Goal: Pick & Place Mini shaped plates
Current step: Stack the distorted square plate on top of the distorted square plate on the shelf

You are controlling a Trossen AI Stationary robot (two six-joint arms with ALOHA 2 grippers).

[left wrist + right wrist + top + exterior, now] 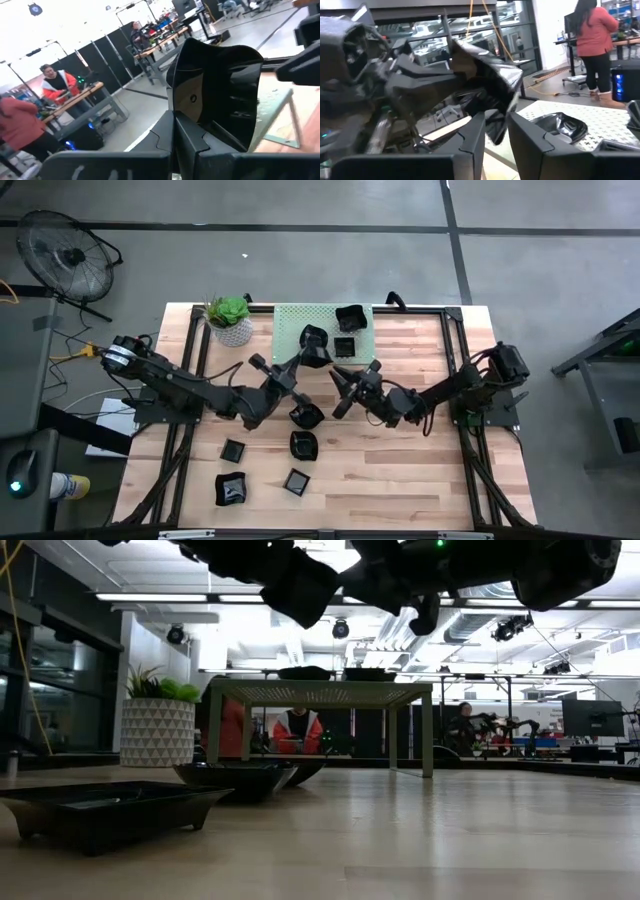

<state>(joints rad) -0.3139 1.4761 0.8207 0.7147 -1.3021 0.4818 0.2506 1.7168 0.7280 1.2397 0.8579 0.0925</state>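
While high view blurs, left fingers (190, 145) seemingly pinch plate (220, 85).

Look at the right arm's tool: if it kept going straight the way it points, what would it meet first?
Most likely the black plate held in the left tool; it sits just ahead of the right tool. Depth is unclear.

Legible text, labels, brands, numbers, signs: none. No readable marking shows on the table, the arms, the dishes or the room equipment behind; any printing there is too small or blurred to make out.
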